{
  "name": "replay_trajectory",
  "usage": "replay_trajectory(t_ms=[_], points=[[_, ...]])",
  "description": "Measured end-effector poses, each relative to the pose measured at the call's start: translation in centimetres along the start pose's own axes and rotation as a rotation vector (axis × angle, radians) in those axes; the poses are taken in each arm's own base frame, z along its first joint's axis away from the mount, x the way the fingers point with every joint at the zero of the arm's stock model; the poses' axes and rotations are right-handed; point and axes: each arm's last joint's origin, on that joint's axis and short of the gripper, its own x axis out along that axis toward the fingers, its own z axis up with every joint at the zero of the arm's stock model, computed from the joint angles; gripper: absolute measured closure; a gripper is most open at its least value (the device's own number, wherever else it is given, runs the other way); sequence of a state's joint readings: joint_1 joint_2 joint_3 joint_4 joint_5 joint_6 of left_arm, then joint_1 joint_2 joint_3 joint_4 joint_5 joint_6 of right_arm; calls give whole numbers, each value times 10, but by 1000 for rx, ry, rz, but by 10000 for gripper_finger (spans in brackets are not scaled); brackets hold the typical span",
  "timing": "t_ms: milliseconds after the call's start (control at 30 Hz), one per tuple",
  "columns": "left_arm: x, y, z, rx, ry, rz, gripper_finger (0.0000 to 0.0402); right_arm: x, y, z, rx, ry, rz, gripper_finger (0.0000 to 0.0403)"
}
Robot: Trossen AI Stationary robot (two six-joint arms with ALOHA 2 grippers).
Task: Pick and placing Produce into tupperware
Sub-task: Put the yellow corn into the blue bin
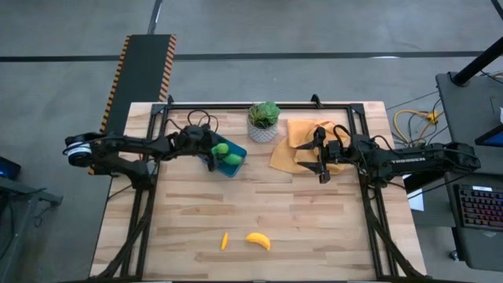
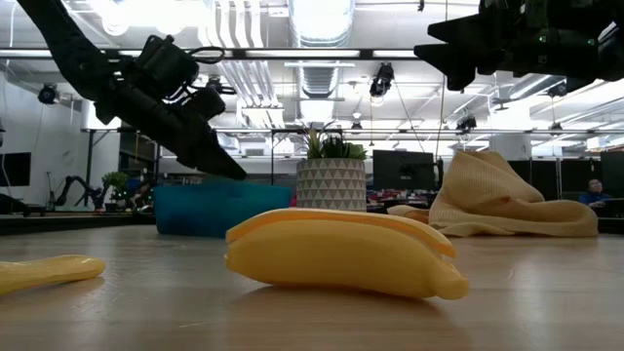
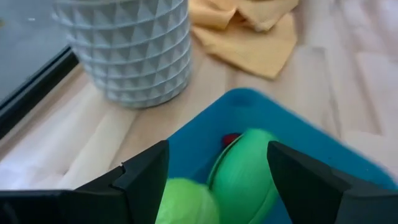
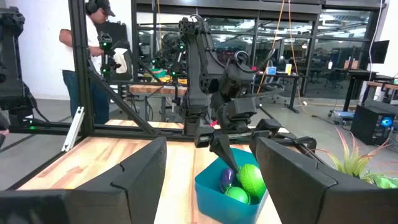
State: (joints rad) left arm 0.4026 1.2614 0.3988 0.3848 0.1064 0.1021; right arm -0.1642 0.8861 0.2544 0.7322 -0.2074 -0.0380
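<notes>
The blue-teal tupperware (image 1: 233,162) stands left of the table's middle. In it lie two green pieces (image 3: 245,177), a tiny red one (image 3: 231,138) and a purple one (image 4: 227,178). My left gripper (image 1: 213,158) is open and slants down over the tupperware's left side, its fingers on either side of the green pieces in the left wrist view (image 3: 217,152). A yellow banana (image 1: 258,240) and a small orange-yellow piece (image 1: 224,240) lie on the table near the front edge. My right gripper (image 1: 322,163) is open and empty, held above the table right of the middle.
A leafy plant in a white pot (image 1: 264,123) stands just behind and to the right of the tupperware. An orange-yellow cloth (image 1: 302,141) lies crumpled under and behind my right gripper. A black frame runs along the table's far edge and sides. A person (image 4: 93,43) stands beyond the table.
</notes>
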Motion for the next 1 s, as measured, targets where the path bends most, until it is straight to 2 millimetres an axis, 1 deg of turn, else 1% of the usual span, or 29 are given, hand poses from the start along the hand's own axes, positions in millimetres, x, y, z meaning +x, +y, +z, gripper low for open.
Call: replay_trajectory(t_ms=[133,300,467,633,833,1000], points=[[-5,-4,6,-21,-36,-33,145,0,0,0,0,0,0,165],[-17,-19,31,-22,-150,-141,146,0,0,0,-10,2,0,163],[-38,-42,62,-8,-296,-304,146,0,0,0,-12,3,0,161],[-63,-66,88,39,-421,-423,146,0,0,0,-15,3,0,165],[-87,-94,109,102,-524,-539,146,0,0,0,-15,3,0,159],[-98,-111,121,140,-571,-613,146,0,0,0,-15,3,0,161]])
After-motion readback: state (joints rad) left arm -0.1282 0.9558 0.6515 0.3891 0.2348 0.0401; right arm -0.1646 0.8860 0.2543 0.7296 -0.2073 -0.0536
